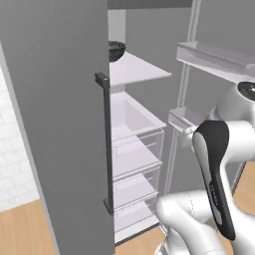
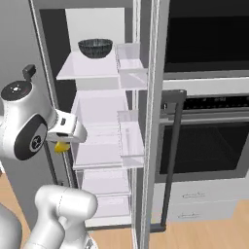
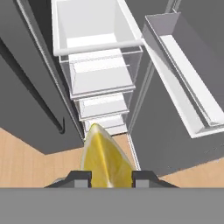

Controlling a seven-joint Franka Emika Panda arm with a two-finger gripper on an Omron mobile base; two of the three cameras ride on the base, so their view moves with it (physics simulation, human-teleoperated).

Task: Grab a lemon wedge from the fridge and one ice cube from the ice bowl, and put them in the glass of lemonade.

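Gripping one lemon wedge [image 3: 106,159] between narrow gripper [image 3: 111,178] tips, at 6 o'clock; hanging before the open fridge [image 1: 60,124], stacked drawers [image 3: 101,85] at 12, door bin [image 3: 183,83] edging 2 o'clock, floor [image 3: 26,157] open below.

The lemon wedge [image 3: 106,159], bright yellow with its pointed end forward, sits clamped between two dark fingertips [image 3: 78,178]. The grey fridge [image 1: 60,124] stands open, white shelves and clear drawers showing.
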